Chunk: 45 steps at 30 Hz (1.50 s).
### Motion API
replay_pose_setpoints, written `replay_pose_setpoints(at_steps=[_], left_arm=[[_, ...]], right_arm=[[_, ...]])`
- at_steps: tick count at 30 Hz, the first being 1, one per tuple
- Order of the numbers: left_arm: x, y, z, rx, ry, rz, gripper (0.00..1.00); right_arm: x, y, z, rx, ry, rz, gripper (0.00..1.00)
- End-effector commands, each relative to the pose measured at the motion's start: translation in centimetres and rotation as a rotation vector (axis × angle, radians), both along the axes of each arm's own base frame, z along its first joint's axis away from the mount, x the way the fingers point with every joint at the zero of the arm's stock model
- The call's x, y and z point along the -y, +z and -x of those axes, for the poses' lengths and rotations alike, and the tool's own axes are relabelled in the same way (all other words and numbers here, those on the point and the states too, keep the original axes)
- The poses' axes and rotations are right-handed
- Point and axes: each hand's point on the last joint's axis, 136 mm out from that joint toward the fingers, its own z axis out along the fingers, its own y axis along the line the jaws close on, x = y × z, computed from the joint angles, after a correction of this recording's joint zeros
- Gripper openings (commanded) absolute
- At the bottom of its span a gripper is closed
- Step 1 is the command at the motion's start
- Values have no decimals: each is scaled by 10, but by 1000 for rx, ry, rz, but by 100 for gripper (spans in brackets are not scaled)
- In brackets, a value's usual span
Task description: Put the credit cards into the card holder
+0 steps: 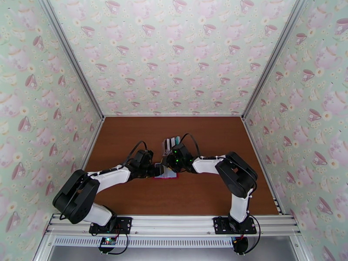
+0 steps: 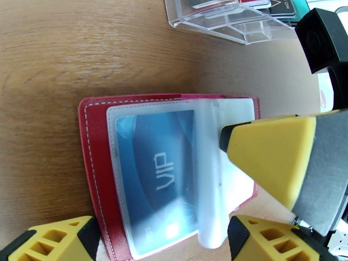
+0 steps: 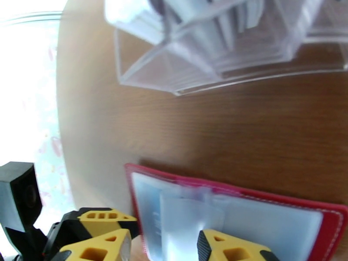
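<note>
Red leather-like card holder [image 2: 93, 162] lay open on the wooden worktop [image 2: 65, 48], a blue VIP credit card [image 2: 161, 170] sleeved. Left hand [image 2: 163, 233] gaped empty; the right hand [image 3: 164, 238] had an unclear hold. If it slipped, the clear leaf [image 2: 209, 170] could flip shut.

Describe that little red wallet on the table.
The card holder is red, leather-like, with pale stitching, lying open and flat on the wooden table near a clear rack. Inside are frosted plastic sleeves; one holds a blue VIP card, another leaf curls upward. A yellow finger sits over the holder beside that leaf.
</note>
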Motion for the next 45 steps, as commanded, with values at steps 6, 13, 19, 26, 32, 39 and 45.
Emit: replay_pose_setpoints(at_steps=[6, 13, 19, 26, 32, 39, 45], left_arm=[[2, -18, 18, -69, -33, 15, 88], [0, -26, 20, -90, -32, -5, 89], [-6, -36, 22, -118, -22, -44, 86], [-9, -53, 29, -154, -20, -68, 85], [-10, -62, 32, -167, -23, -85, 85], [-9, -70, 34, -182, -26, -93, 83], [-3, -72, 36, -180, -41, -80, 83]], right_arm=[[-8, 0, 13, -95, -26, -116, 46], [-15, 3, 12, -113, -31, -181, 46], [-17, 6, 10, -113, -40, -203, 46], [-18, 17, 4, -101, -47, -239, 47], [-18, 23, 2, -98, -48, -253, 47], [-14, 29, -2, -87, -58, -263, 47], [-12, 28, -2, -88, -60, -263, 47]])
